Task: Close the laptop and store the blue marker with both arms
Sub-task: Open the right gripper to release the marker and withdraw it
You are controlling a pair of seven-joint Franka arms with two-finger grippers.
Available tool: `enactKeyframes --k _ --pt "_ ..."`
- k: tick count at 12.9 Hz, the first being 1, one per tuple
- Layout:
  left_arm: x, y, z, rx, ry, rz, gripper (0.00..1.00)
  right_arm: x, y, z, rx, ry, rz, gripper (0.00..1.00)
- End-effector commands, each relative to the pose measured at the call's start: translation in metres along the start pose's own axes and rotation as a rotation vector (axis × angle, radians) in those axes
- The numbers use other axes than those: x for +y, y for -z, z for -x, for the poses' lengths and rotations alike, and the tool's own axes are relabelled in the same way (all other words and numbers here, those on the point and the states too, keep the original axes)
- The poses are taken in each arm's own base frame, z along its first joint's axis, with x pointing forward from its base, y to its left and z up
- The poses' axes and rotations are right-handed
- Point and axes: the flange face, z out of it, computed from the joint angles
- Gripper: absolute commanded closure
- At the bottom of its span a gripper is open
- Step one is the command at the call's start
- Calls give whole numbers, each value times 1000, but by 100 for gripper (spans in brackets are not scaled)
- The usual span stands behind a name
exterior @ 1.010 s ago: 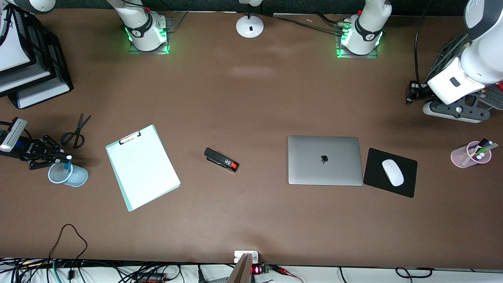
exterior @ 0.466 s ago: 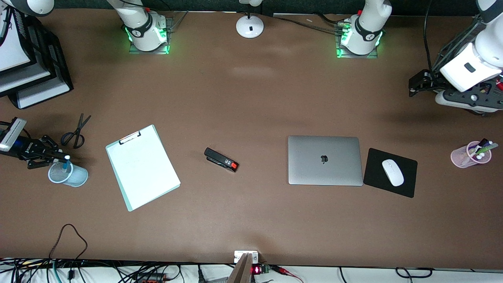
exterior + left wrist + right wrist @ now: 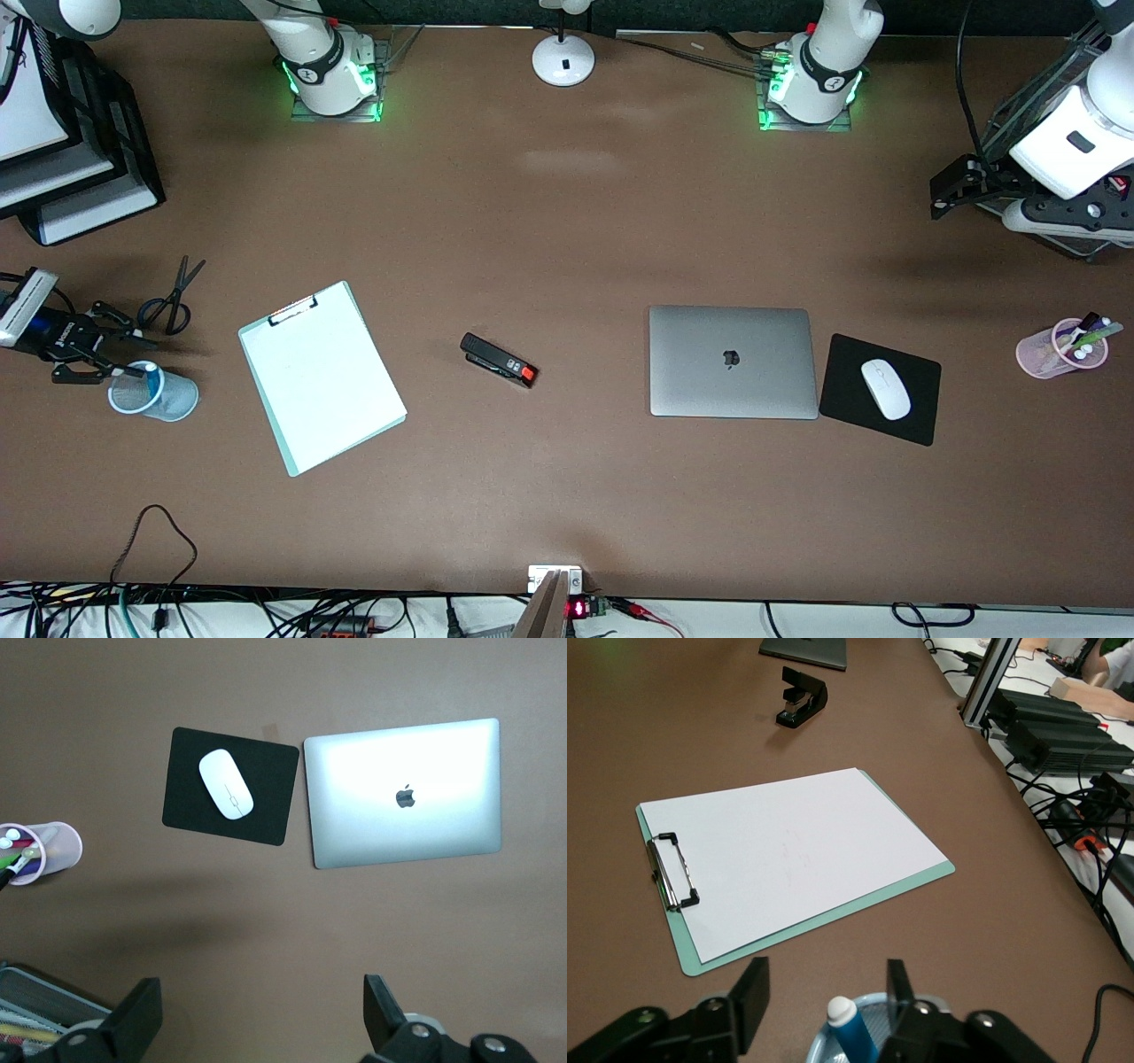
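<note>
My right gripper [image 3: 113, 353] hangs just above the rim of the blue mesh cup [image 3: 152, 395] at the right arm's end of the table, and its fingers [image 3: 755, 992] stand apart, holding nothing. The blue marker [image 3: 852, 1031] stands inside this cup with its white tip up; my right wrist view shows it between my two fingers but not touching them, while the front view shows only a small blue stick [image 3: 149, 376] leaning in the cup. Near the cup lies the clipboard [image 3: 321, 376] with white paper, and the scissors [image 3: 170, 299] lie farther from the front camera than the cup; only the front view shows the scissors. The black stapler [image 3: 499, 360] lies between the clipboard and the laptop [image 3: 732, 361]. The laptop is closed, lid flat, logo up. My left gripper [image 3: 950, 188] is up over the left arm's end of the table, and the left wrist view shows its fingers [image 3: 131, 1020] wide apart and empty. This view also shows the laptop, the mouse pad [image 3: 230, 785] with the white mouse [image 3: 227, 785], and the pink cup [image 3: 42, 852].
</note>
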Motion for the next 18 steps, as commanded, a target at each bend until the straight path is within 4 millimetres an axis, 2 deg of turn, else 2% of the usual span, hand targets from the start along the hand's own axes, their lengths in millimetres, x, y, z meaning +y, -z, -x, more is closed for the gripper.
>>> enactKeyframes --k 1,5,8,10,15,18 --pt "2 -4 8 17 -2 -21 0 5 11 -14 10 -145 -24 0" --pt "4 3 11 24 -6 -21 0 26 18 -80 -86 -292 -78 0" --pt "6 1 9 17 -10 -22 0 33 22 -132 -172 -401 -110 0" --pt "9 4 9 13 -14 -22 0 29 23 -169 -230 -521 -116 0" --pt "4 15 7 33 -29 -24 0 36 -13 -269 -415 -856 -103 0" --pt "4 21 7 46 -28 -25 0 35 -37 -314 -520 -1046 -58 0"
